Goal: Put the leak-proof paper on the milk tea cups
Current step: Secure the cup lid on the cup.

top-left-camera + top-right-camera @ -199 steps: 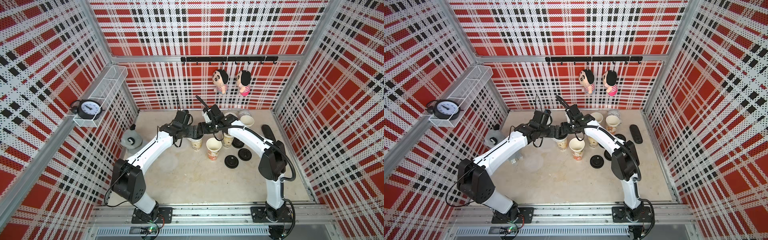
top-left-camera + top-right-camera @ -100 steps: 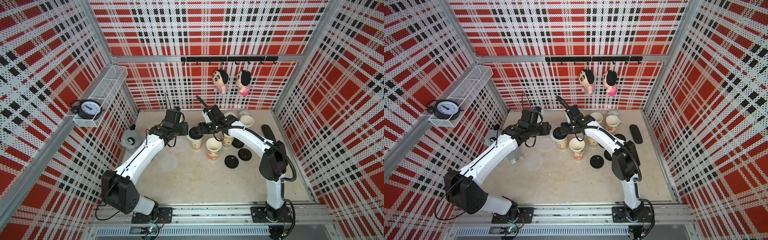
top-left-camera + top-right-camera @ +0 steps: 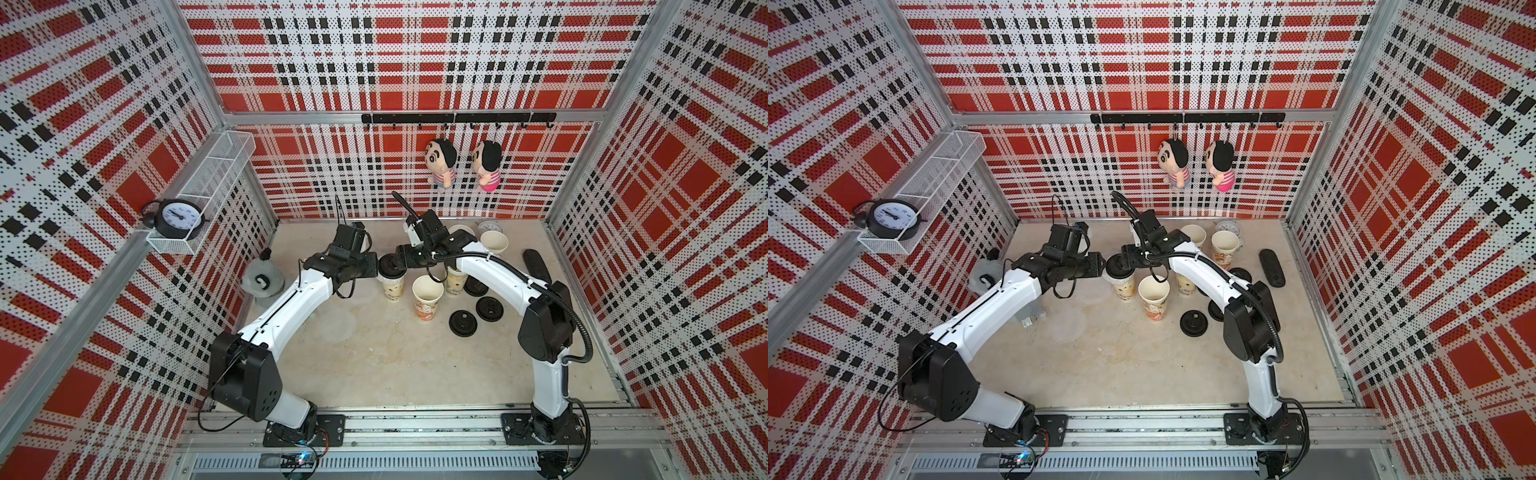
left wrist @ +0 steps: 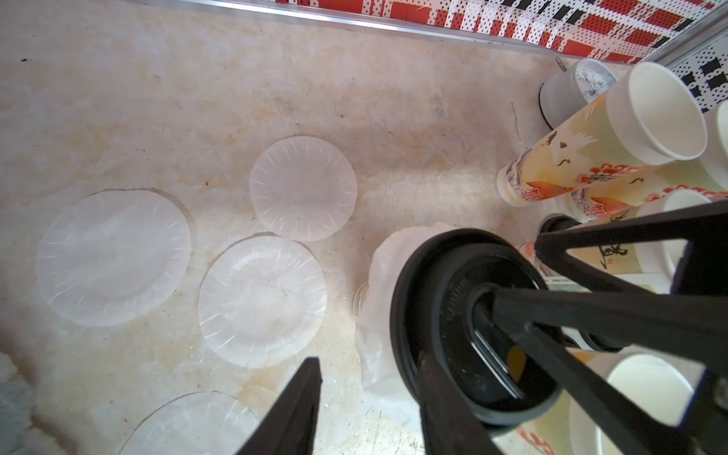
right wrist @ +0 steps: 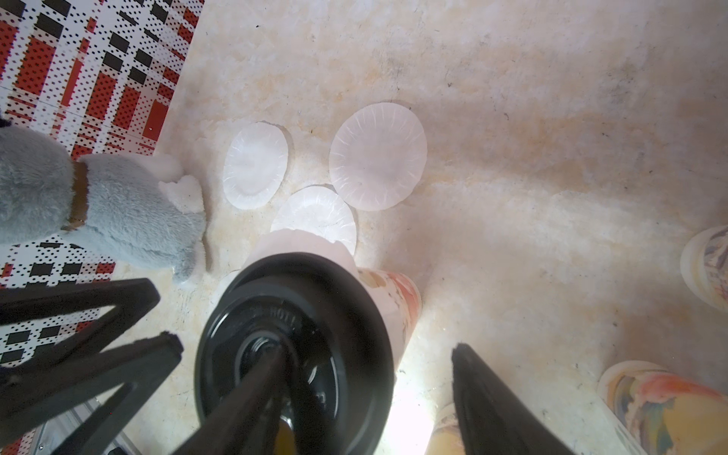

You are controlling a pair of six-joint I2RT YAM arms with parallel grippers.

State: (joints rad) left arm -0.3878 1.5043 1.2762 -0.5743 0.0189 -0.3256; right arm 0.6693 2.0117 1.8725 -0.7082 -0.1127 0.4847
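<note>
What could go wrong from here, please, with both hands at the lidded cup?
1. The left hand and right hand crowd one lid; they nearly meet above it and might collide.
2. The cup is tall and narrow; a sideways push could tip it into the open cup close beside it.
3. The paper bulges out crumpled on one side under the lid, so it may sit off-centre or tear.

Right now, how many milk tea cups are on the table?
5. Lidded cup leftmost; open cup frontmost; third cup beside it, partly covered; two cups near the back wall.
</note>
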